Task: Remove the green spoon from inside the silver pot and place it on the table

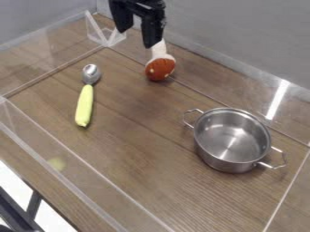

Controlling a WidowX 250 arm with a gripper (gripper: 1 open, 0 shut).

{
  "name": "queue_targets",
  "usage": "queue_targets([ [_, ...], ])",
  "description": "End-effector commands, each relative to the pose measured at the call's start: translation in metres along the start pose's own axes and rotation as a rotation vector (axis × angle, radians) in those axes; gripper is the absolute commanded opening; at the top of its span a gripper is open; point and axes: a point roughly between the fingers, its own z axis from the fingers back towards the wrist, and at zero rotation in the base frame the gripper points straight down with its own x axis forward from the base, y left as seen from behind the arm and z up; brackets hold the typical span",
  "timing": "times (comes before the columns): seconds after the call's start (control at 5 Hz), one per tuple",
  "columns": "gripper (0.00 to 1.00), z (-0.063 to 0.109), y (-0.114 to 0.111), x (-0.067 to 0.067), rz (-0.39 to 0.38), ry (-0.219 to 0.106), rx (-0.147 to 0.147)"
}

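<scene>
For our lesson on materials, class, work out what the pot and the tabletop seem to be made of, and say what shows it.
Silver pot: metal, most likely steel, with a smooth, fairly shiny finish; the grey walls catch bright highlights.
Table: wood or a wood-look laminate, brown with a slight sheen; grain and straight plank lines show, but the pictures leave open which.

arm: at rear, raised | gripper [149, 45]: open, holding nothing
</scene>
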Motion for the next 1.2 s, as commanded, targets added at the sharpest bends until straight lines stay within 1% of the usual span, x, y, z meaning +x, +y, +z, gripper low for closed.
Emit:
queue_targets([
  [0.0, 1.00, 0.001, 0.006, 0.002, 0.051, -0.032, 0.019],
  [0.2, 1.00, -0.007, 0.008, 0.001, 0.084, -0.035, 0.023],
  [0.6, 1.00, -0.029, 0.010, 0.009, 0.106, -0.042, 0.024],
  [1.0, 1.00, -0.040, 0.005, 0.019, 0.031, -0.048, 0.002],
])
